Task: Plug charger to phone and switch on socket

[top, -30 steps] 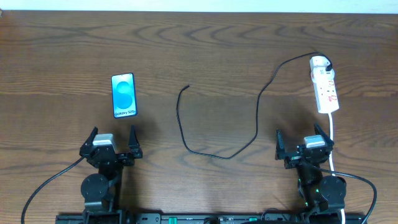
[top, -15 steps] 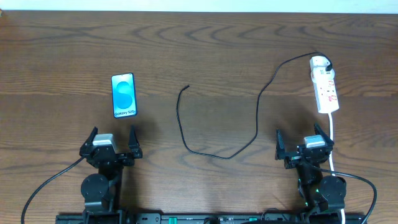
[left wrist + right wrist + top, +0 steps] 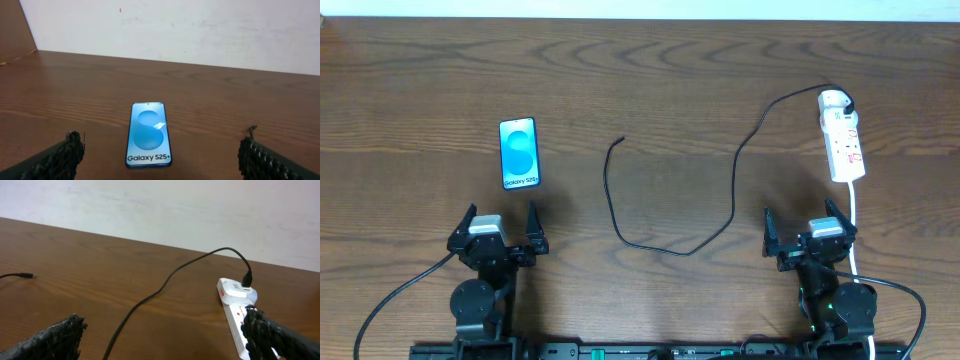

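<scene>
The phone [image 3: 518, 153] lies flat with its blue screen up at the left, and shows in the left wrist view [image 3: 148, 134] just ahead of my open, empty left gripper [image 3: 499, 222]. The black charger cable [image 3: 733, 190] runs from the socket's far end and curls across the table's middle. Its free plug [image 3: 621, 139] lies right of the phone and shows in the right wrist view [image 3: 27, 275]. The white socket [image 3: 842, 142] lies at the right, ahead of my open, empty right gripper [image 3: 806, 226]. It also shows in the right wrist view [image 3: 234, 315].
The socket's white cord [image 3: 856, 225] runs toward the table's front edge past my right gripper. A white wall [image 3: 190, 30] stands behind the table's far edge. The tabletop [image 3: 660, 80] is dark brown wood.
</scene>
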Controlling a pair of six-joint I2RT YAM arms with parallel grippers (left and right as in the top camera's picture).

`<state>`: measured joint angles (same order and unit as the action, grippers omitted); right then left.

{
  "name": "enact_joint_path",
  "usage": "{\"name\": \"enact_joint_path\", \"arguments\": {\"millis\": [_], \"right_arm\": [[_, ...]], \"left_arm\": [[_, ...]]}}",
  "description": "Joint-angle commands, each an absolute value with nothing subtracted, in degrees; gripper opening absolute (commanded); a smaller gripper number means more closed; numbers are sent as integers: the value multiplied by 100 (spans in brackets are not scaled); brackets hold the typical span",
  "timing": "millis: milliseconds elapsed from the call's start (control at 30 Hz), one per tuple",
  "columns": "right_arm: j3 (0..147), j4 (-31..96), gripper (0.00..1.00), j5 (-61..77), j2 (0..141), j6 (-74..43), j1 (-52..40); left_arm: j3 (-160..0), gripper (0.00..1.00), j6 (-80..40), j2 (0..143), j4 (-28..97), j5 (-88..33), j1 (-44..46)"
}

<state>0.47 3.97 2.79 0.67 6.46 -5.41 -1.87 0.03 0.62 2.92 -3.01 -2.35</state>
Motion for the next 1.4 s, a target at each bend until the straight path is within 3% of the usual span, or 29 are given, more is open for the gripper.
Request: {"name": "enact_joint_path", "arguments": {"millis": [0,733,1067,1367], "right_arm": [[32,410,99,250,30,563,-563],[32,410,99,250,30,563,-563],[32,410,99,252,30,563,-563],[32,410,99,250,30,563,-563]], "left_arm": [[-23,100,40,23,331,-187,-207],[-342,100,21,694,296,-207,-207],[-1601,100,25,2554,-113,-193,-207],[-3280,100,45,4410,449,-250,-207]]}}
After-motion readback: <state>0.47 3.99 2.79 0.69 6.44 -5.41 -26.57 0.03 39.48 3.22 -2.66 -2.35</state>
